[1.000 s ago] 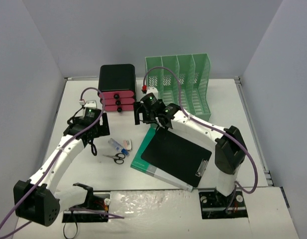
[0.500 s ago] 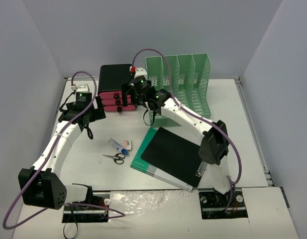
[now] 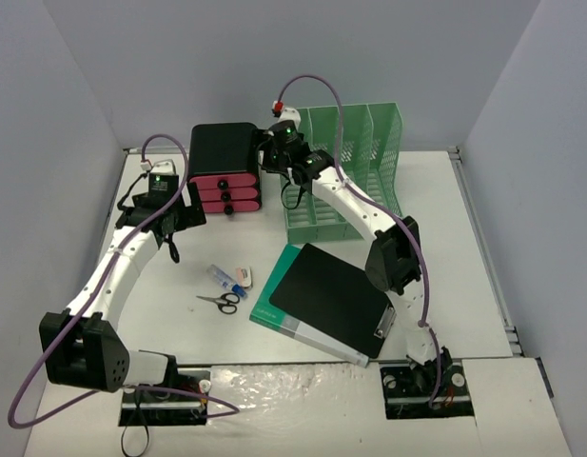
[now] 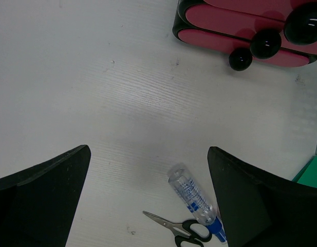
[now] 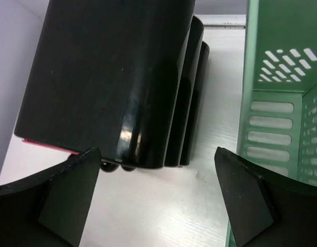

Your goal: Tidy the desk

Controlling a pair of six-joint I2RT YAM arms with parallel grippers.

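The desk (image 3: 179, 319) is a white tabletop between grey walls. On it lie a clear glue bottle with a blue cap (image 3: 224, 280), black-handled scissors (image 3: 220, 302), a small eraser (image 3: 244, 276) and a green folder with a black clipboard on it. My left gripper (image 3: 169, 238) hangs open and empty above bare desk (image 4: 96, 77), with the bottle (image 4: 194, 198) and scissors (image 4: 181, 229) to its right, nearer my base. My right gripper (image 3: 264, 161) is open and empty, above the gap between the black drawer unit (image 5: 112, 77) and the green file rack (image 5: 281, 103).
The black drawer unit with pink drawer fronts (image 3: 225, 167) stands at the back left; its knobs (image 4: 265, 43) show in the left wrist view. The green file rack (image 3: 355, 143) stands to its right. Grey walls enclose the back and sides.
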